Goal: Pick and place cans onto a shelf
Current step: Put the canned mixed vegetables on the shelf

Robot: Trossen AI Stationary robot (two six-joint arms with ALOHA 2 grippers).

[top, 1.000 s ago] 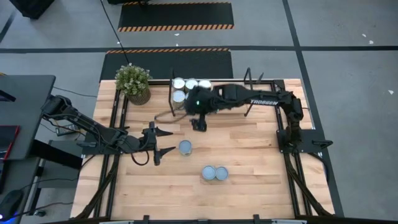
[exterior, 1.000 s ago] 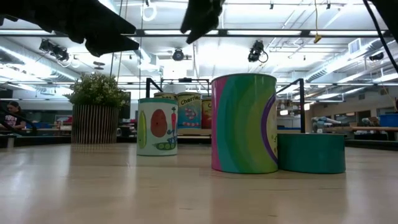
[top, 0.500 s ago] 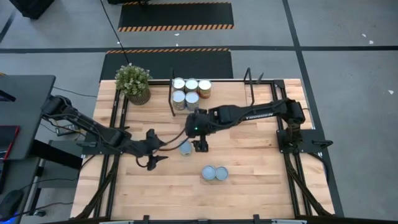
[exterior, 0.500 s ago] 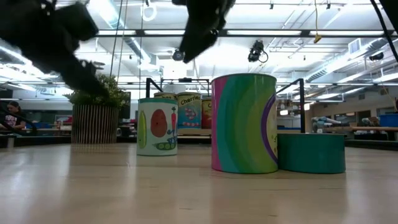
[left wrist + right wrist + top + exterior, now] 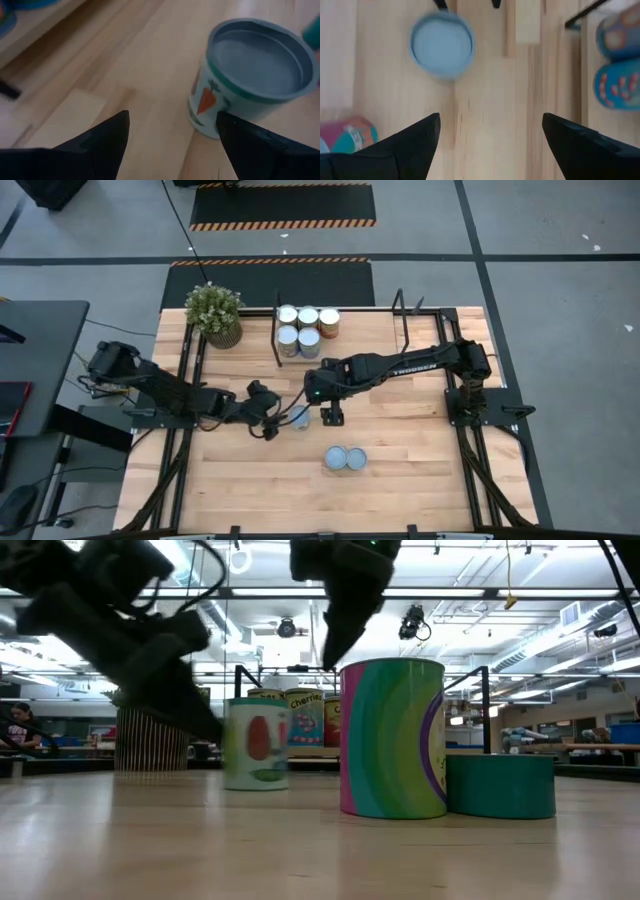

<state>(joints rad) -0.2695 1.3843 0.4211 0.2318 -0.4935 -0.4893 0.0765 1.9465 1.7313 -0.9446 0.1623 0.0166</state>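
Observation:
A lone can (image 5: 298, 417) with a pale blue-grey top and a carrot label (image 5: 255, 65) stands on its base mid-table. My left gripper (image 5: 275, 420) is open, low, just left of it; the can stands ahead of the fingers, off toward one fingertip (image 5: 172, 145). My right gripper (image 5: 330, 417) is open and empty, above the table just right of the can, looking down on it (image 5: 441, 45). Several cans (image 5: 308, 328) stand on the shelf (image 5: 400, 315) at the far side. Two cans (image 5: 346, 458) stand side by side nearer the front. My left gripper has one fingertip (image 5: 222, 120) close beside the can's lower wall (image 5: 202, 122). I cannot tell whether it touches. The fingers come slanting down from the table's left.
A potted plant (image 5: 215, 313) stands at the far left, beside the shelf's left end frame (image 5: 277, 330). In the low view the tall striped can (image 5: 393, 737) and a short teal can (image 5: 500, 785) stand nearest the front edge.
My right gripper has come away from the shelf toward the near edge and now hangs right of the lone can. My left gripper has reached toward the table's right, dropped low and closed in on that can.

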